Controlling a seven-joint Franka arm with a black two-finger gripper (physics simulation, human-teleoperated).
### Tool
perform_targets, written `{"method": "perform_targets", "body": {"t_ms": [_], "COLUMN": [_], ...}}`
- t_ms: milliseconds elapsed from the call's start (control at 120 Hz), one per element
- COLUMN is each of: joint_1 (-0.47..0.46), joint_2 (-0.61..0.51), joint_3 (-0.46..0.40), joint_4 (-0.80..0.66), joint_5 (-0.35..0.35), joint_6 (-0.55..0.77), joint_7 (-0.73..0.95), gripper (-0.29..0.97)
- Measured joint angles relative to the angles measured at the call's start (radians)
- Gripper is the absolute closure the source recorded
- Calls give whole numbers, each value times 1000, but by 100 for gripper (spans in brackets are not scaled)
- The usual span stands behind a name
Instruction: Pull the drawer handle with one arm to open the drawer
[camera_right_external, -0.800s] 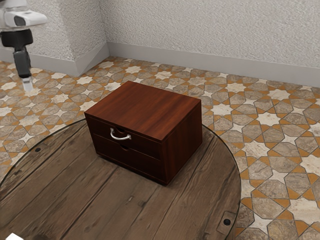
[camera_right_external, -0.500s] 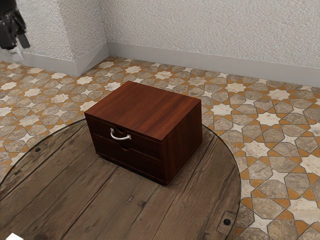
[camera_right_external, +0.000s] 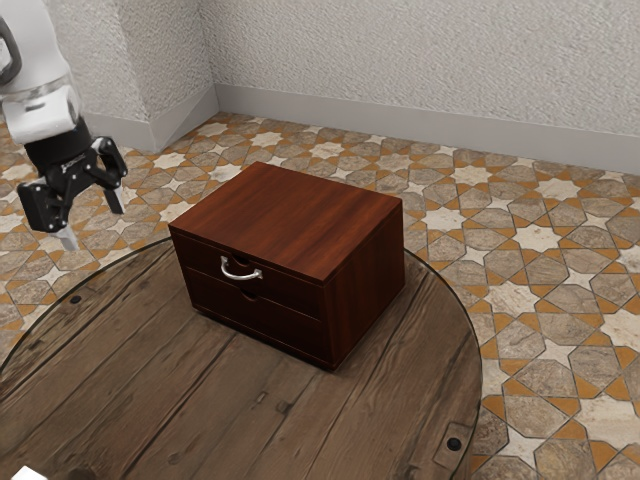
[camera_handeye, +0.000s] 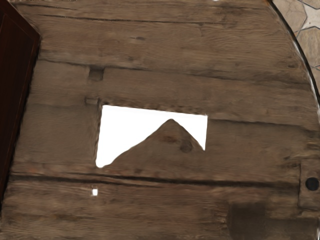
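Observation:
A dark red wooden cabinet with two drawers stands on a round plank table. The upper drawer carries a curved silver handle and sits flush with the cabinet front, as does the lower drawer. My gripper hangs at the exterior view's left, above the table's rim and well off from the handle. Its fingers are spread open with nothing between them. In the wrist view a dark edge of the cabinet shows beside bare planks.
Patterned floor tiles surround the table. A wall corner stands behind the arm. A white patch lies on the planks under my hand, and a bolt hole sits near the table's rim.
My arm rose toward the upper left corner, then came down and toward the cabinet. The hand has turned and now hangs lower. The cabinet and its drawers have not moved.

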Motion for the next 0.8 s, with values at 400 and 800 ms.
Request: {"method": "perform_targets", "body": {"t_ms": [400, 800], "joint_1": [0, -22], "joint_2": [27, -50], "joint_3": [0, 0], "joint_4": [-383, -515], "joint_5": [224, 297], "joint_6": [603, 1037], "joint_7": [241, 356], "gripper": [0, 0]}}
